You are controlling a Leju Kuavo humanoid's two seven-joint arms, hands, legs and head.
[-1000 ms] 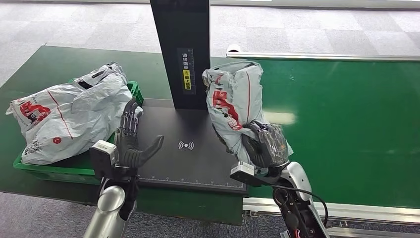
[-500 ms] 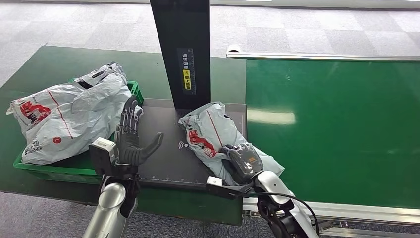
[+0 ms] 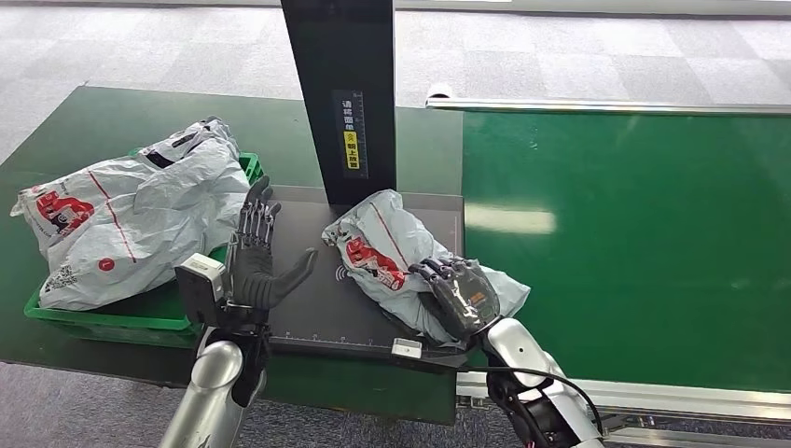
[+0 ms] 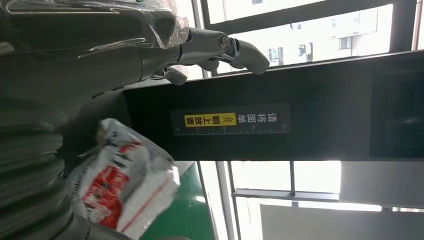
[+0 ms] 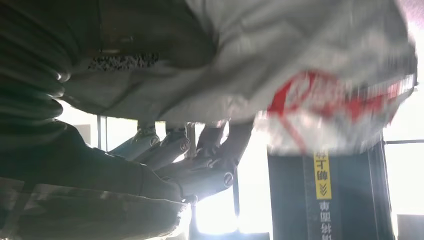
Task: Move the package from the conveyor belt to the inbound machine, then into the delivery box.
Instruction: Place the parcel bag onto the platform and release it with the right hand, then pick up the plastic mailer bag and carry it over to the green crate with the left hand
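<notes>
The package (image 3: 387, 252) lies on the inbound machine's black scan plate (image 3: 308, 299), just in front of its upright column (image 3: 340, 93). The right hand (image 3: 457, 294) rests on the package's near end, fingers seemingly wrapped around it, though the plastic hides the grip. The left hand (image 3: 256, 266) stands spread and holds nothing, beside the plate. Risk: the slack bag could slide off the plate's near edge if dragged.

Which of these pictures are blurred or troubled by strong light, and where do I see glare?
Head view: sharp, with a pale patch of glare on the green conveyor belt. Left wrist view: bright windows behind, yet the yellow label on the black post is readable. Right wrist view: the package is smeared by blur, and white backlight burns out the gap under the right hand.
</notes>
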